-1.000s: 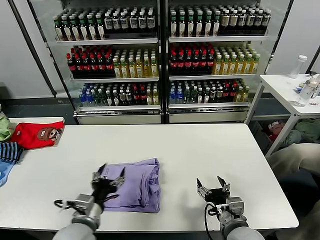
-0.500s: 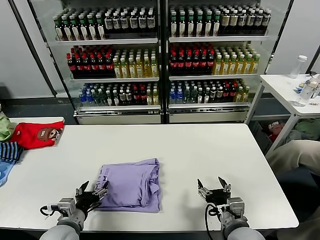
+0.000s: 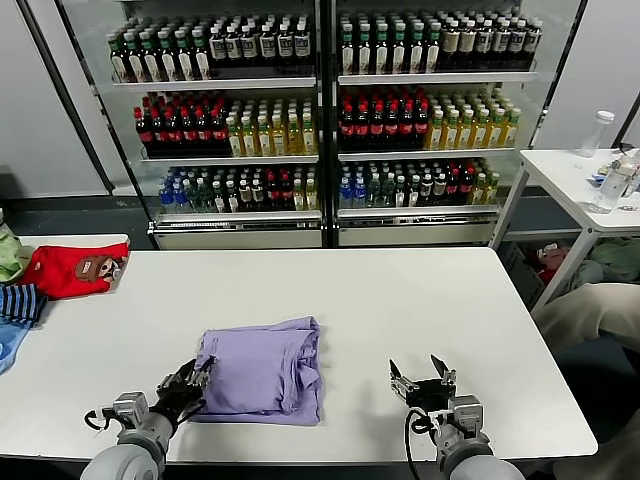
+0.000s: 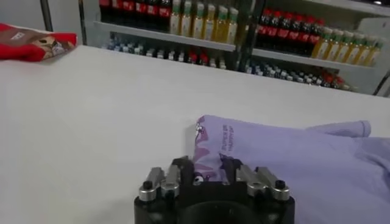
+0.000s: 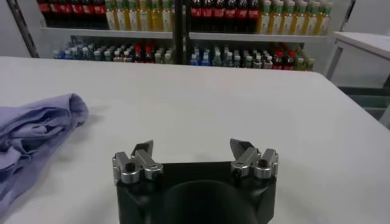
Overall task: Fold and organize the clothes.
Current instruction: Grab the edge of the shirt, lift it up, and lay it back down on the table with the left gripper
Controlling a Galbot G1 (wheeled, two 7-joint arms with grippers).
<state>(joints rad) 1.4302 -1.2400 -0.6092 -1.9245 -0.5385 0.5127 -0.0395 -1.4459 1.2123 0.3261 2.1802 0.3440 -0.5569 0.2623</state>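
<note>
White surface: the table point(image 3: 400, 290) is a plain matte white top that fills the near and middle ground, its far edge in front of the coolers.
Left gripper point(image 3: 192, 378): low at the near left of the table, its fingers part open and closing at the left edge of the T-shirt; in the left wrist view the left gripper point(image 4: 207, 171) has printed fabric between its fingertips.
Right gripper point(image 3: 418, 374): at the near edge of the table, right of centre, fingers spread wide with nothing between them, apart from the cloth; the right wrist view shows the right gripper point(image 5: 194, 152) over bare table.
T-shirt point(image 3: 265, 368): lavender, folded into a rough rectangle, lying flat on the near-centre of the table between the two grippers, nearer the left one; dark purple print shows on the T-shirt point(image 4: 304, 155) at its left edge, and the T-shirt point(image 5: 33, 131) has soft bunched folds along its edge facing the right gripper.
Far-left edge: a red garment point(image 3: 72, 268) with a cartoon patch lies on the table, with a navy-striped garment point(image 3: 20, 302) just beside it, both well apart from the T-shirt.
Side room: a second white table point(image 3: 575, 178) stands to the right, carrying a clear bottle point(image 3: 596, 132).
Back wall: glass-door drink coolers point(image 3: 320, 120) with rows of bottles on several shelves.
</note>
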